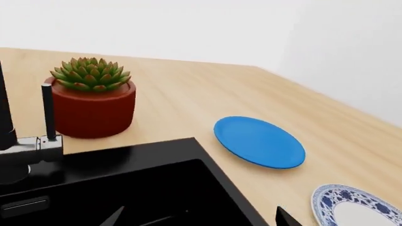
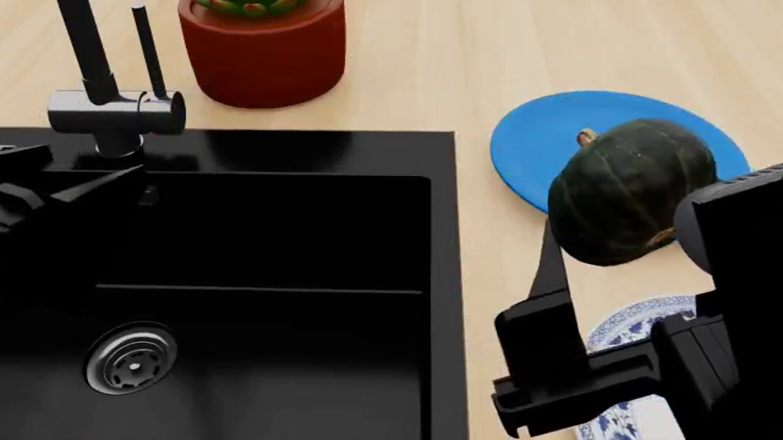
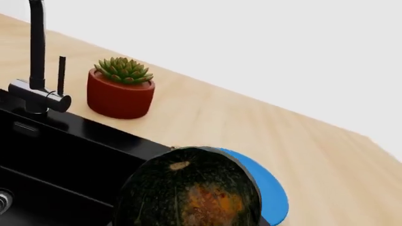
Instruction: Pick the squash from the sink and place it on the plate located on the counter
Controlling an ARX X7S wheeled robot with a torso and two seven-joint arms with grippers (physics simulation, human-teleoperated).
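1. Black and blocky, the right gripper (image 2: 588,247) is clenching the squash (image 2: 630,203), lifting it clear of the sink (image 2: 263,275) and holding it above the table (image 2: 490,64).
2. Dark green mottled skin is showing on the squash, with an orange-brown patch in the right wrist view and a small tan stem pointing away from the robot.
3. Below the right arm, the plate (image 2: 618,335) with the blue floral rim is peeking out, mostly covered by the arm.
4. Just beyond it, the plain blue plate (image 2: 533,137) is lying flat on the table, partly hidden behind the held squash.
5. At the near left, the left gripper (image 2: 31,188) is hanging over the sink's edge beside the faucet (image 2: 116,101); I cannot tell whether it is open or closed.
6. Farthest back, a red pot (image 2: 263,55) holding a green succulent is standing on the table behind the sink.
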